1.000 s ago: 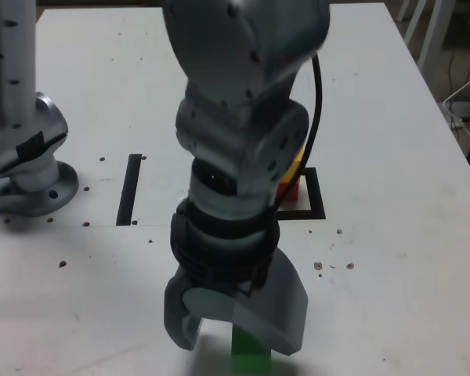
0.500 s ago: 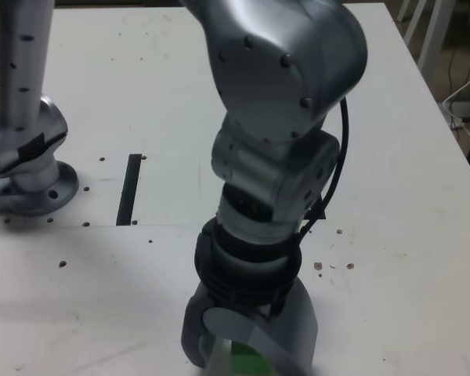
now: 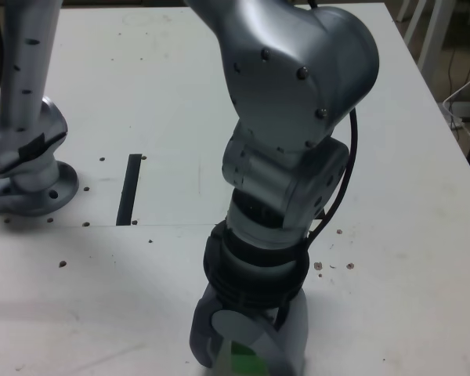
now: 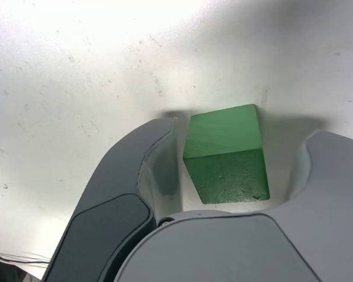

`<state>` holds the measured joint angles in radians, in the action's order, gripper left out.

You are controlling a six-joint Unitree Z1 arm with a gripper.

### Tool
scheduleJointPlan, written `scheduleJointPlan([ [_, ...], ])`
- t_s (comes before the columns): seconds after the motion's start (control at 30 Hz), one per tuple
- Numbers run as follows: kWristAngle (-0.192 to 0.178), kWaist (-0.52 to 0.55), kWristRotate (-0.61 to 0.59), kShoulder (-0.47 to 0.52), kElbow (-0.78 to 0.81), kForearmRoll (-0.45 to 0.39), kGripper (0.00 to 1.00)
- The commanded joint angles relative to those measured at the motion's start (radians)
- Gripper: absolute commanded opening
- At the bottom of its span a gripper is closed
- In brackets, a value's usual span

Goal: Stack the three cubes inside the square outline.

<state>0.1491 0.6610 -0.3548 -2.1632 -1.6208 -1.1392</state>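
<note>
While the grey two-jawed gripper [image 4: 226, 176] is down at the near edge of the white table [image 3: 392, 157], the small matte green cube [image 4: 225, 154] sits on the tabletop between its jaws. In the wrist view one jaw lies just beside one face of the cube, almost touching, and the other jaw stands apart from the opposite face with a clear gap. So the jaws are spread around the cube and not yet pinching it. In the exterior view only a sliver of green shows under the gripper, at the near edge of the scene.

The arm's bulky grey body hides the middle of the table in the exterior view, so neither the square outline nor any red or yellow cube can be seen now, and how much of a stack exists cannot be told. Judging by this, the green cube remains to be grasped, lifted and carried to the outline. A straight black tape strip [image 3: 129, 188] lies to the exterior view's left.
</note>
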Motion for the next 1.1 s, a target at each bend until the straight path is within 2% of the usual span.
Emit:
scheduleJointPlan([
  [0.0, 0.000, -0.001, 0.002, -0.004, -0.002, -0.001, 0.33],
  [0.47, -0.001, -0.001, 0.002, -0.001, 0.004, -0.003, 0.33],
  [0.73, -0.015, -0.002, 0.002, 0.017, 0.015, -0.028, 0.33],
  [0.9, -0.036, -0.012, 0.002, 0.046, 0.021, -0.053, 0.33],
  [1.07, -0.074, -0.039, 0.002, 0.094, 0.017, -0.089, 0.33],
])
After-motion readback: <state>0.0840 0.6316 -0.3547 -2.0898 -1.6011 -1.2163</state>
